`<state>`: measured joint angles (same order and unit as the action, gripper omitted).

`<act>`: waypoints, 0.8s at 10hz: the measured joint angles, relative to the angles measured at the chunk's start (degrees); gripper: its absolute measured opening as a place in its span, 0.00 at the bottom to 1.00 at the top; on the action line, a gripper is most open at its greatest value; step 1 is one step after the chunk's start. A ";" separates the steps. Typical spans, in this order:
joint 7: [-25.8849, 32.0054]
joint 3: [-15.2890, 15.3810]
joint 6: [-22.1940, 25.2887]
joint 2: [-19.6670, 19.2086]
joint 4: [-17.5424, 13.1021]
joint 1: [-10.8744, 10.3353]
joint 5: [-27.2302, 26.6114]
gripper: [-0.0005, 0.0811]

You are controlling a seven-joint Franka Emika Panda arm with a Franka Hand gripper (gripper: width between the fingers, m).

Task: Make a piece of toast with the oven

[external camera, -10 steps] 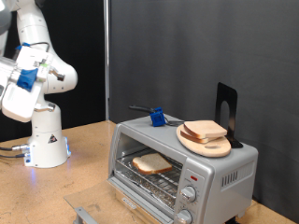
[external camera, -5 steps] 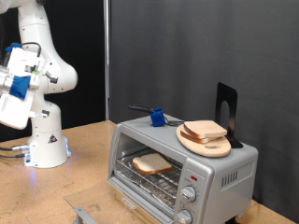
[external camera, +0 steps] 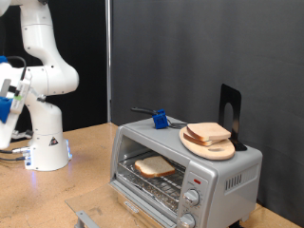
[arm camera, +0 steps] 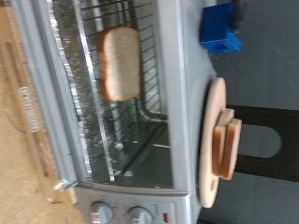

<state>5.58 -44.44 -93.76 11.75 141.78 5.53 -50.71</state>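
1 piece of toast [external camera: 154,167] lies flat on the wire rack [external camera: 152,178] inside the oven [external camera: 185,171], toward the side nearer the exterior view's left. The wrist view shows the same piece of toast [arm camera: 120,63] on the rack's [arm camera: 112,121] bars, pale in the middle with a darker crust edge. The oven [arm camera: 177,112] is a silver-grey box standing on a wooden table [external camera: 85,180]. Its front is open to the rack, and 2 round knobs [external camera: 190,198] sit one above the other on its front panel; the wrist view also shows 2 knobs [arm camera: 121,215].

On the oven's roof rests 1 round wooden board [external camera: 207,142], carrying a small stack of bread slices [external camera: 208,133]; their number cannot be told for certain. In the wrist view the board [arm camera: 214,140] and the slices [arm camera: 225,149] appear edge-on. Just beside the board, toward the exterior view's left, sits 1 small blue object [external camera: 161,119], also seen in the wrist view [arm camera: 219,28]. 1 black upright stand [external camera: 230,114] rises behind the board.

The gripper [external camera: 6,95] is at the far left edge of the exterior view, well apart from the oven and largely cut off by the frame. Its fingers are spread. The wrist view shows nothing between them.
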 joint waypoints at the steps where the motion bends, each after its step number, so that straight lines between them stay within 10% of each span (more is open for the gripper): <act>1: 2.77 -0.19 0.40 -1.92 -0.92 0.00 1.00 0.99; 5: 5.49 -0.76 4.36 -3.56 -1.83 0.07 1.14 0.99; 8: 13.95 -0.63 -7.21 -5.32 1.49 -0.04 -1.71 0.99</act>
<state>19.53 -45.07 -100.97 6.43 143.27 5.49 -52.43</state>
